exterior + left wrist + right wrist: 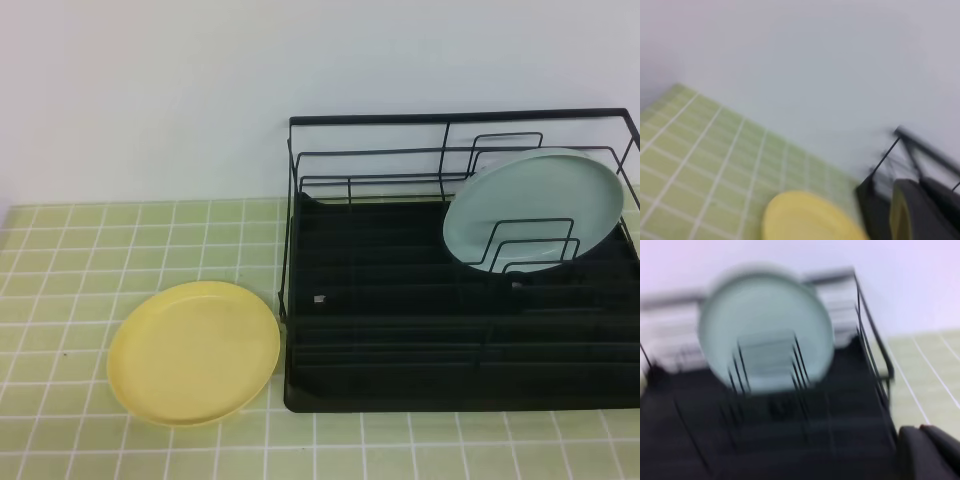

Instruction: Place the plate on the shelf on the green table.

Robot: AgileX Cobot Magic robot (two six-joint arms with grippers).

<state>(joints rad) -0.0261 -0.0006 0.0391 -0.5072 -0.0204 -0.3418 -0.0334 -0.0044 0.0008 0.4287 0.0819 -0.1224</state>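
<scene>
Here, bench: the green table (60, 300) of small yellow-green tiles with white grout carries everything in view.
Plate: the plate (193, 352), plain pale yellow, lies flat on the bench just left of the shelf, its right rim close against the shelf's tray edge.
Shelf: the shelf (400, 350), black wire with a ribbed tray base, stands on the right part of the bench against the white wall (150, 90).
Mint plate: a pale mint-blue plate (533, 208) stands tilted among the upright wire dividers at the shelf's back right.
Left pincer: the left pincer (912, 210) shows only as a dark blurred shape at the lower right of its wrist view; fully closed, holding nothing.
Right pincer: the right pincer (930, 452) is a dark blur at the lower right corner; closed, empty.
</scene>
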